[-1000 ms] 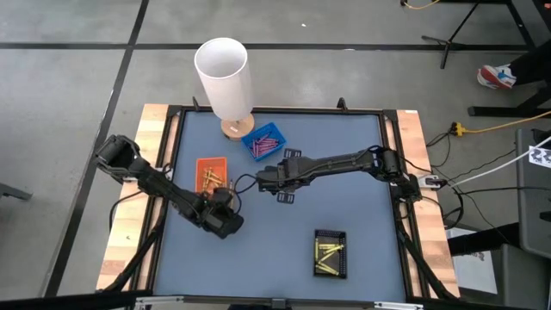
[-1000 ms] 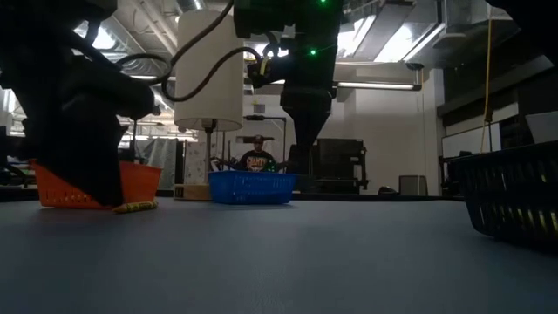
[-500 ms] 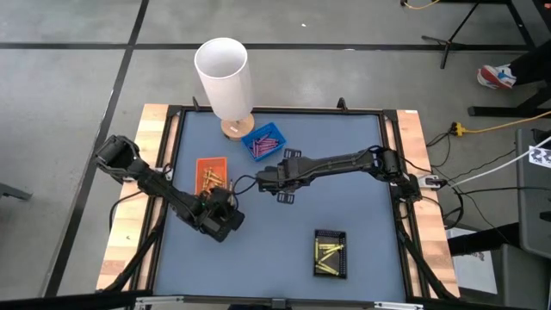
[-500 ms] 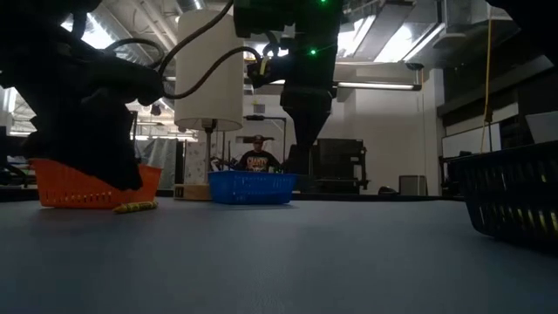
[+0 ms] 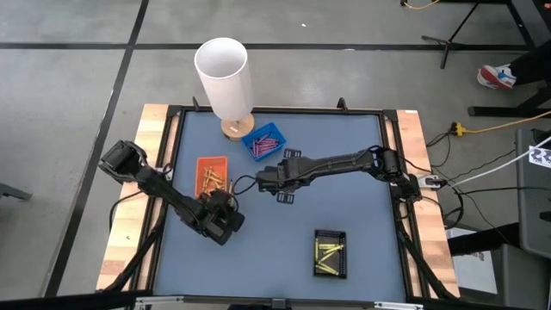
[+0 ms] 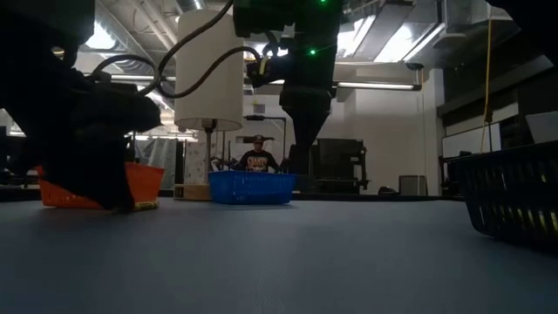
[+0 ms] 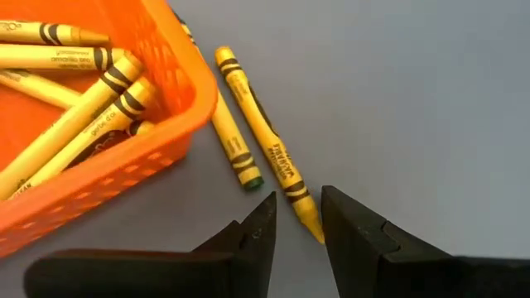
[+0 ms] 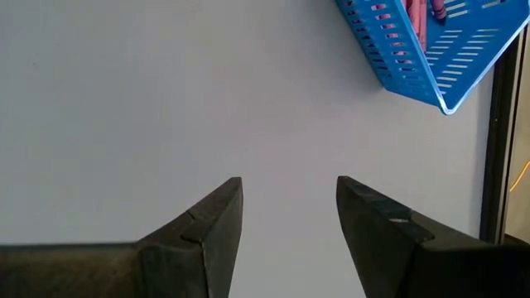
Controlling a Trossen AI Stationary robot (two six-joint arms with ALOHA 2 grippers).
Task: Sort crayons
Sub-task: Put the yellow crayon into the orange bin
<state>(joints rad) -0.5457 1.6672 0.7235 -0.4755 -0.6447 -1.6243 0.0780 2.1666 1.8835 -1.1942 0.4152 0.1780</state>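
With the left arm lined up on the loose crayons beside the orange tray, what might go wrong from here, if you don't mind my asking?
1. Two loose crayons lie side by side, nearly touching, next to the orange tray. The left gripper, jaws open, frames only one tip, so closing may nudge or drag the neighbour.
2. Gripped near its tip, the crayon could pivot or slip out.
3. The tray wall is close, so the descent might bump it.

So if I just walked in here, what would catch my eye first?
Probably the tall white cylinder at the table's far edge. Then the three small trays: blue beside it, orange nearer the left arm, black at the near side. The left hand hovers over two loose yellow crayons by the orange tray.
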